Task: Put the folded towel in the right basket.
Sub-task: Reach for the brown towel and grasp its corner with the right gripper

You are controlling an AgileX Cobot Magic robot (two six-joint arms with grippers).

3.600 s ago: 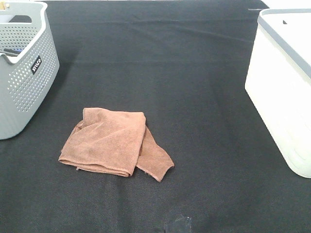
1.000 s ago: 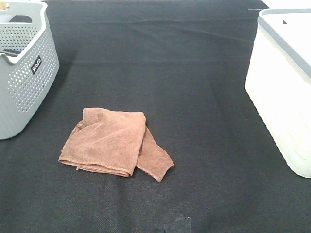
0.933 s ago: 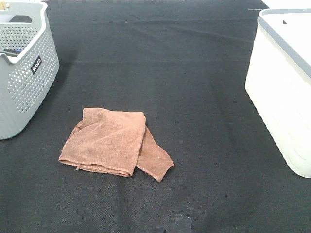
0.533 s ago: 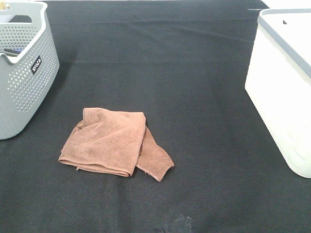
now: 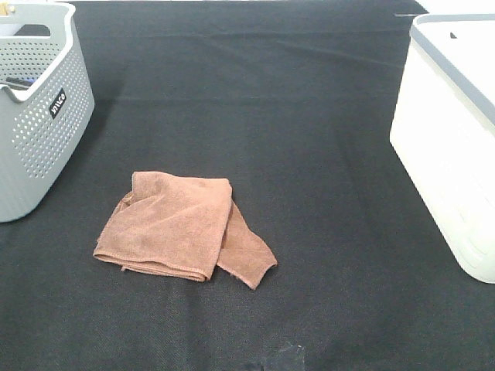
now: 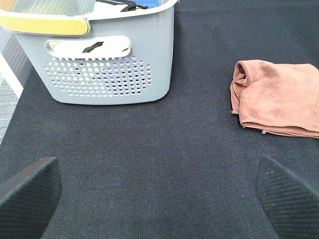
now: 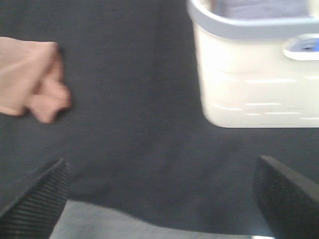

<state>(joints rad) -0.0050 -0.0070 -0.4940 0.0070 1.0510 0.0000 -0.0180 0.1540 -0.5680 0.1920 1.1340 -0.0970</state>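
Note:
A brown folded towel (image 5: 178, 224) lies on the black table left of the middle; it also shows in the left wrist view (image 6: 279, 97) and in the right wrist view (image 7: 30, 82). The white right basket (image 5: 452, 139) with a grey rim stands at the right edge; it also shows in the right wrist view (image 7: 256, 64). Neither arm shows in the exterior high view. My left gripper (image 6: 159, 199) is open and empty, well short of the towel. My right gripper (image 7: 159, 199) is open and empty, between towel and basket, back from both.
A grey perforated basket (image 5: 35, 100) holding several items stands at the far left, and shows in the left wrist view (image 6: 99, 55). The black cloth (image 5: 278, 116) covers the table. The table's near edge (image 7: 149, 221) shows in the right wrist view.

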